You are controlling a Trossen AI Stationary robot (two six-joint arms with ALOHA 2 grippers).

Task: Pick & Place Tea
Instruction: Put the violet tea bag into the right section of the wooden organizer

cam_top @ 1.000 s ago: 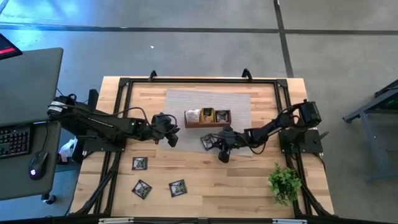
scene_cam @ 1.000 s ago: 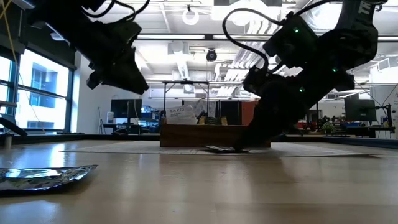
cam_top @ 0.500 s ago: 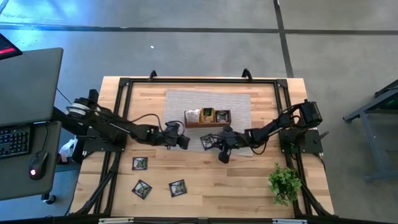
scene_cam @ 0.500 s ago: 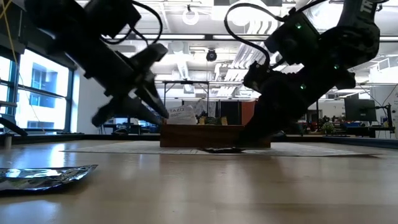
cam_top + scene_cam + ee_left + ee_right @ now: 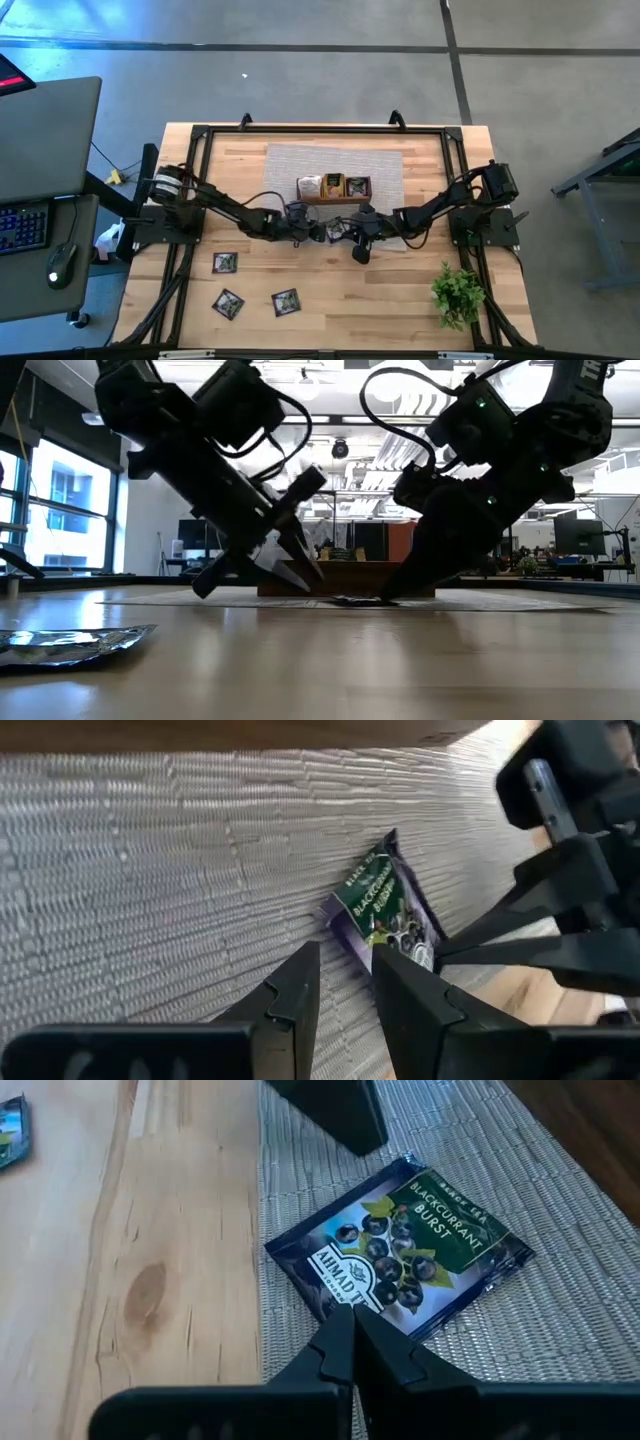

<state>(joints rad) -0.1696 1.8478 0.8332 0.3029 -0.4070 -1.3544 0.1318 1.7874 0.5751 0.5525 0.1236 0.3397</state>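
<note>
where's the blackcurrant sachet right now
The blackcurrant sachet lies flat at the mat's front edge, mid-table in the high view, just before the tray, between the left end effector and right end effector.

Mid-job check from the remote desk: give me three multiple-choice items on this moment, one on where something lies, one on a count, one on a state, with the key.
1. The blackcurrant sachet lies
A. on the grey mat, near its edge
B. inside the wooden tray
C. beside the plant

2. How many sachets lie on the bare wood at the table's front left?
A. one
B. three
C. five

3. The right gripper fingers are
A. wide open, well above the mat
B. shut, tips at the sachet's edge
C. closed on the tray wall

Key: 1 A, the right wrist view shows it flat on the woven mat by the wood. 2 B, the high view shows three. 3 B, the fingers meet with no gap at the sachet's corner.
</note>
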